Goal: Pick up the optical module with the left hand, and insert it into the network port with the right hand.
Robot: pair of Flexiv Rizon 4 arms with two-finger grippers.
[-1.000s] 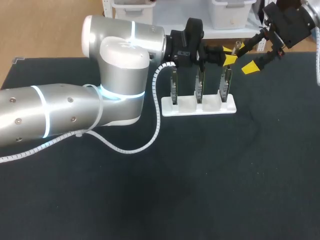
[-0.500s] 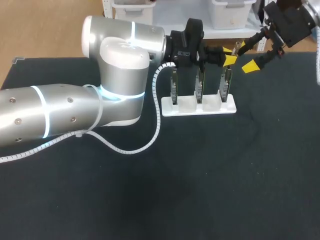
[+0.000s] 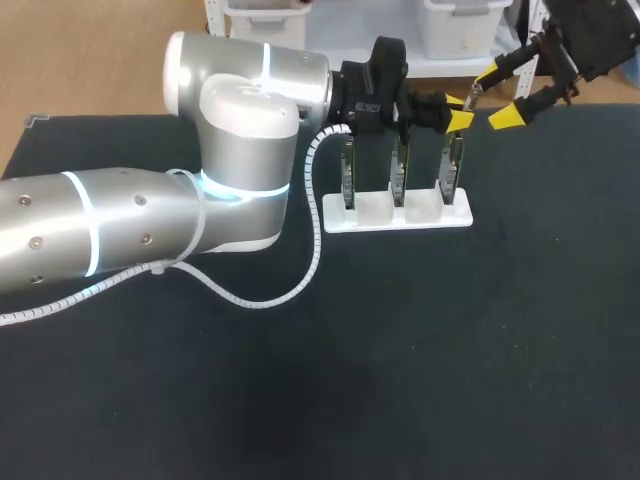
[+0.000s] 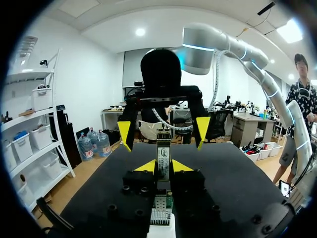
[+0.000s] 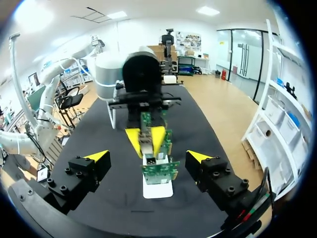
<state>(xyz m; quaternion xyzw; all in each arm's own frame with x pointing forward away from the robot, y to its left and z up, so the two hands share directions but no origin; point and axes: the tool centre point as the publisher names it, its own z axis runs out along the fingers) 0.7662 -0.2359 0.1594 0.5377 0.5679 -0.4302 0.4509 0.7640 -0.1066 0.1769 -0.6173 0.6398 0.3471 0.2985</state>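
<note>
My left gripper point(image 3: 457, 110) is shut on the optical module point(image 4: 163, 157), a slim metal bar with a label, held upright between its yellow fingertips point(image 4: 146, 166). The module's lower end is in the air above the metal network port point(image 4: 159, 204) on the rightmost green board point(image 3: 451, 168). My right gripper point(image 3: 497, 97) hangs open just right of and above the left one, facing it. In the right wrist view its own gripper point(image 5: 147, 156) spans wide around the module point(image 5: 146, 141) and board point(image 5: 159, 169) without touching them.
A white stand point(image 3: 400, 214) holds three upright green boards in a row at the table's far middle. The bulky left arm point(image 3: 150, 220) and its spiral cable point(image 3: 300, 270) cover the table's left half. Bare black tabletop point(image 3: 450, 350) lies in front.
The right gripper has moved up a little. The left arm and the module have stayed where they were.
</note>
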